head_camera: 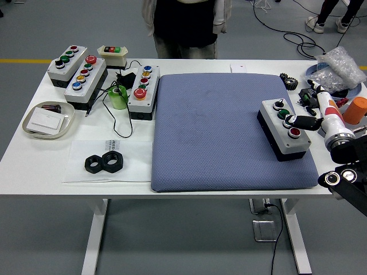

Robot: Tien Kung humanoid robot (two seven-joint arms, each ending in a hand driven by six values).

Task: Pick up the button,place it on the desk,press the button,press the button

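Observation:
A grey three-button box (285,136) with a black base lies on the right side of the blue mat (218,132). Its top carries a black knob (280,105), a green button (282,113) and a red button (295,132). My right hand (299,121) comes in from the right edge on a white and red forearm (330,112). One of its dark fingers (304,122) stretches left over the box's top, with the tip between the green and red buttons. It grasps nothing. My left arm is out of view.
Three more button boxes (86,77) and a small switch unit (112,52) stand at the back left, with a green tape roll (118,97). A tray (48,120) and two black nuts (105,162) lie front left. A plastic bag (338,67) and orange cup (355,110) crowd the right. A person (184,26) stands at the far side.

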